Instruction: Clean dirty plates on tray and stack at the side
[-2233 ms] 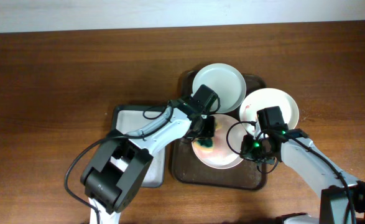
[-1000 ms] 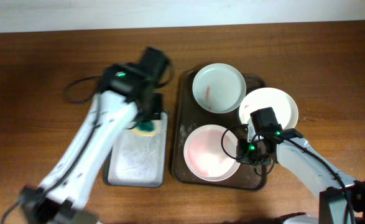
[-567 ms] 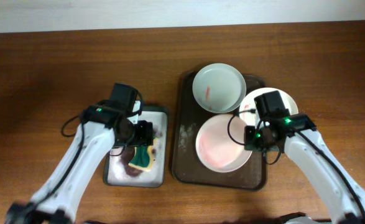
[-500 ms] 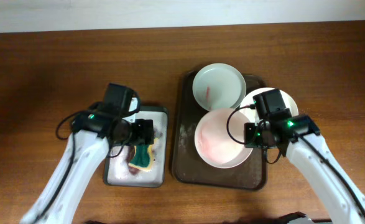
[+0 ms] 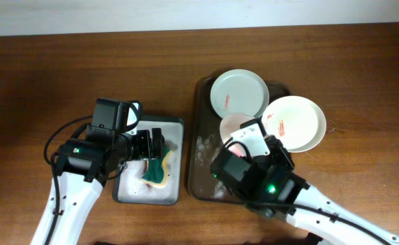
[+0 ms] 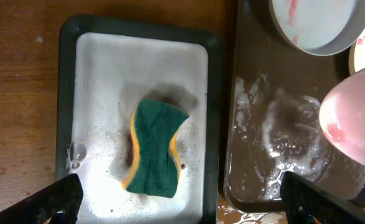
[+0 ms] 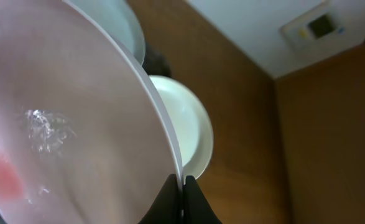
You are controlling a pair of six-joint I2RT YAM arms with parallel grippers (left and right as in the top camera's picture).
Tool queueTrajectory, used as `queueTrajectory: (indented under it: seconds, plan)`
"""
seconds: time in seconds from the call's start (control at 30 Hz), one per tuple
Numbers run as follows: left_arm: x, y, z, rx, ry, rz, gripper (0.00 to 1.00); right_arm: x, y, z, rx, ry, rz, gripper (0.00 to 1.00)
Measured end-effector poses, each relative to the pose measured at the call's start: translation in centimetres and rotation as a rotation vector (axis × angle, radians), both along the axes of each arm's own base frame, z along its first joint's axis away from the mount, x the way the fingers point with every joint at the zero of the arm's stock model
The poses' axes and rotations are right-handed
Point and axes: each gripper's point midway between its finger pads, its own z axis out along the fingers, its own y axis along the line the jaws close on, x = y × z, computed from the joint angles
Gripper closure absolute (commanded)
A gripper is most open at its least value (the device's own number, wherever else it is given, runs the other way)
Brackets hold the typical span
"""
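The dark brown tray holds a mint-green plate with a red smear at its far end. A white plate with red smears rests on the tray's right rim. My right gripper is shut on the rim of a pinkish plate, which hangs tilted on edge above the tray with a red smear still on it. In the overhead view my right arm hides most of that pinkish plate. My left gripper stands open above the green and yellow sponge, not touching it.
The sponge lies in a small black tray with a wet white lining, left of the brown tray. Foam and water streak the brown tray's floor. Bare wooden table lies all around both trays.
My left gripper let go of the sponge in the small tray and opened wide. My right gripper lifted the pinkish plate off the brown tray and tilted it on edge.
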Motion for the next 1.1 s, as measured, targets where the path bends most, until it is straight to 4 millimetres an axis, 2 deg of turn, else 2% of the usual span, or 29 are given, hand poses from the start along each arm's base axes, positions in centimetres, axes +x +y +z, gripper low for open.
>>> queueTrajectory:
  seconds: [0.3, 1.1]
  plan:
    - [0.0, 0.0, 0.0, 0.000, 0.000, 0.000, 0.00, -0.2, 0.8, 3.2, -0.060, -0.052, 0.044, 0.96]
    - [-0.1, 0.0, 0.0, 0.001, 0.003, 0.000, 0.00, -0.1, 1.0, 3.3, -0.082, -0.040, 0.065, 0.96]
